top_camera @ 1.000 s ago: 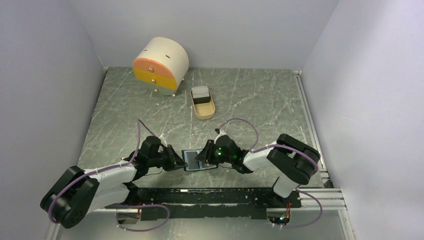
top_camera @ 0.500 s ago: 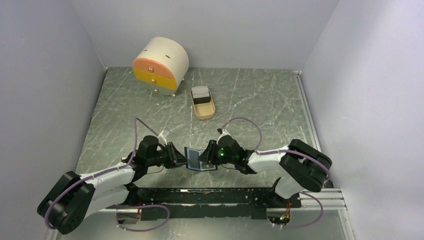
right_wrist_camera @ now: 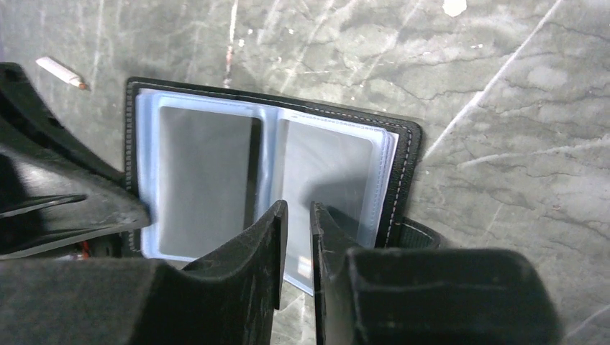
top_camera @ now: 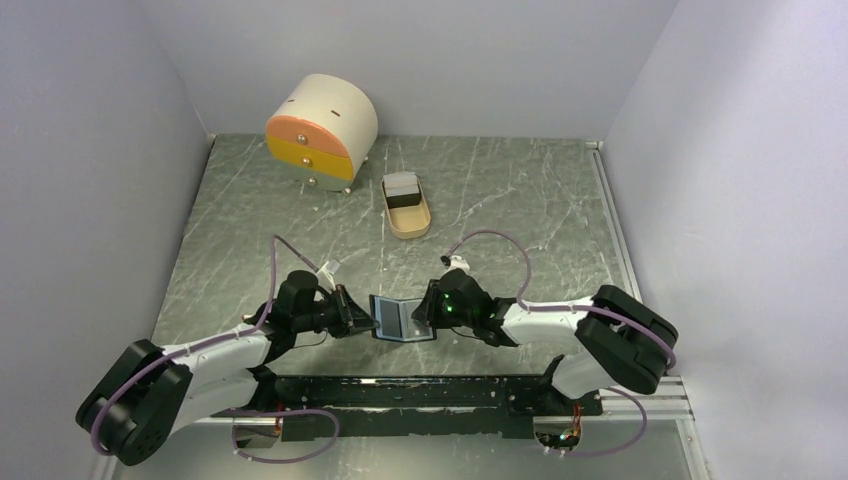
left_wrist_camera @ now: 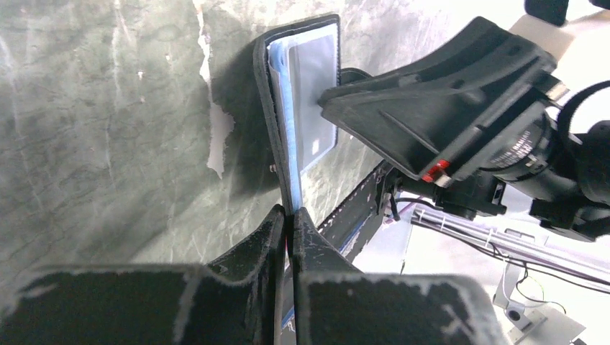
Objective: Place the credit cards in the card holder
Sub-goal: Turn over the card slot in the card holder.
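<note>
The card holder lies open like a book near the table's front edge, its black cover framing blue clear sleeves. My left gripper is shut on the edge of its left flap, which stands tilted up. My right gripper hovers over the right-hand sleeve page, its jaws a narrow gap apart with nothing between them. The credit cards, white and black, stand in the far end of the tan tray, well beyond both grippers.
A round cream drawer box with orange and yellow fronts stands at the back left. White walls close in the marbled table on three sides. A black rail runs along the near edge. A small white stub lies left of the holder.
The card holder's left flap has been lifted higher. My right gripper has shifted a little to the right over the right page and its jaws have drawn closer. The left gripper keeps its hold on the flap.
</note>
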### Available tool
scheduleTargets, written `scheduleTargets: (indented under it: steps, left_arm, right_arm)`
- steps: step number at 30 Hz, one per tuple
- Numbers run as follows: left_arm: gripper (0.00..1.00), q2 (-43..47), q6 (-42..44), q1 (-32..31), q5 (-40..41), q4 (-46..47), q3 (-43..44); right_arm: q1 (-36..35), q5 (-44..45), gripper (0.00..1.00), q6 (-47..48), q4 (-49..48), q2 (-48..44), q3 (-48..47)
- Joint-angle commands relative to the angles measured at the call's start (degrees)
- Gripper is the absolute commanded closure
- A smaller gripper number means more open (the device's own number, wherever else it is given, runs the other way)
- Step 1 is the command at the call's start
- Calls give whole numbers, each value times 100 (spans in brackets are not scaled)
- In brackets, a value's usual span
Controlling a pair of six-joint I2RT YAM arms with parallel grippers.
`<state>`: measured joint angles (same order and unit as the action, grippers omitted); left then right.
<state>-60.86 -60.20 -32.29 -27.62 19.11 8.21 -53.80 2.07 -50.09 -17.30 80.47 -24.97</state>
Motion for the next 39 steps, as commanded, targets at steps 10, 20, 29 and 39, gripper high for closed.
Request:
scheduleTargets:
  steps: [10,20,29,39]
  left_arm:
    - [91,-214,-16,18,-632,1208,109]
    - [81,-842,91,9,-638,1219,300]
    - [79,-711,432,-34,-71,68,584]
    - [91,-699,150,-75,-562,1516,196]
  right_arm:
    - [1,7,81,-17,-330,319,233]
    - [1,-47,81,-114,-560,343,377]
    - [-10,-48,81,-126,-637,382,387]
    - [-30,-173,80,-177,-823,447,399]
